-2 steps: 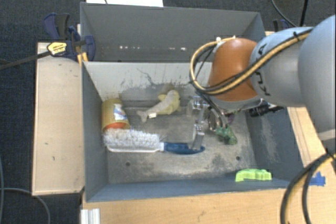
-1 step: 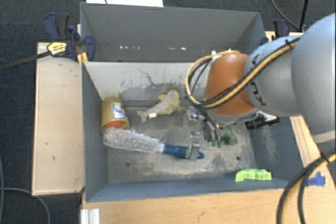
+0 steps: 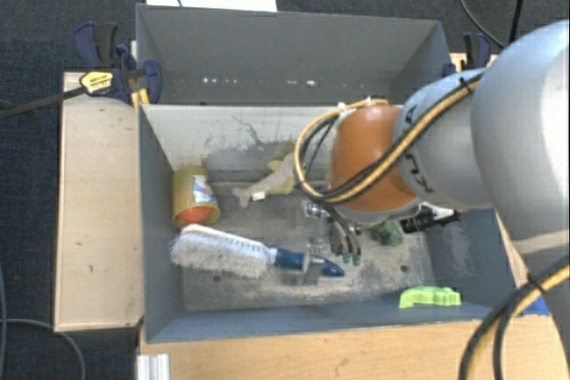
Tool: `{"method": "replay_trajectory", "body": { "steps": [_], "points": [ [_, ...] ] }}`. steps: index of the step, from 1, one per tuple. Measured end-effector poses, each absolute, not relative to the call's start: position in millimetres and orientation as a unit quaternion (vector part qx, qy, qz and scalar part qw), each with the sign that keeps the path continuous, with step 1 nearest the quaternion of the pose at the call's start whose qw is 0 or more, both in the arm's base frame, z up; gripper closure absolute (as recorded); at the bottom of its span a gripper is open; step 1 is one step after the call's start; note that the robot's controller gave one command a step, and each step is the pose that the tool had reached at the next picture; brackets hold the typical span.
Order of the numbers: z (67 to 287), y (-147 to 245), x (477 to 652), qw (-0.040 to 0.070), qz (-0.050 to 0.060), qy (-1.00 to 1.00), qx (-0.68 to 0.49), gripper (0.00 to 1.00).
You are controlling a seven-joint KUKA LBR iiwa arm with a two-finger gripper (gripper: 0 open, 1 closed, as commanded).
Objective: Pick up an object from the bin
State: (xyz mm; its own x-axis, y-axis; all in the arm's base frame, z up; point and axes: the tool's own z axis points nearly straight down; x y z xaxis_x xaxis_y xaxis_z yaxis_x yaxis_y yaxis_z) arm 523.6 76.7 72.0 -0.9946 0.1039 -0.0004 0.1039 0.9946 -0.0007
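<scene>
The grey metal bin has a mostly bare floor with a handful of loose things on it. The arm reaches in from the right, and its orange cover hangs over the middle of the floor. The largest thing is a brush lying towards the near left. Its long axis runs left to right, with the white bristle head to the left and the blue handle pointing right and tilted slightly towards the near side. The gripper is low over the right end of that handle, so the brush stretches away to its left and the handle tip lies right at or under it. The tooling hides its opening, so I cannot tell how wide it stands or whether it has hold of anything. By my reading, a closing move here should cross the handle, not run along it. A yellow-and-orange roll stands by the left wall, and a pale cream piece lies just right of it. A bright green piece sits well apart at the near right. A small dark green bit lies under the arm.
</scene>
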Motion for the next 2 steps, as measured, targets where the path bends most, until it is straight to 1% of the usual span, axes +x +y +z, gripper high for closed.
{"method": "replay_trajectory", "body": {
  "steps": [1,2],
  "points": [
    [69.8,99.9,523.6,0.001,0.0,0.998,0.067,1.0],
    [69.8,99.8,523.6,0.001,0.0,0.998,0.066,1.0]
  ]
}}
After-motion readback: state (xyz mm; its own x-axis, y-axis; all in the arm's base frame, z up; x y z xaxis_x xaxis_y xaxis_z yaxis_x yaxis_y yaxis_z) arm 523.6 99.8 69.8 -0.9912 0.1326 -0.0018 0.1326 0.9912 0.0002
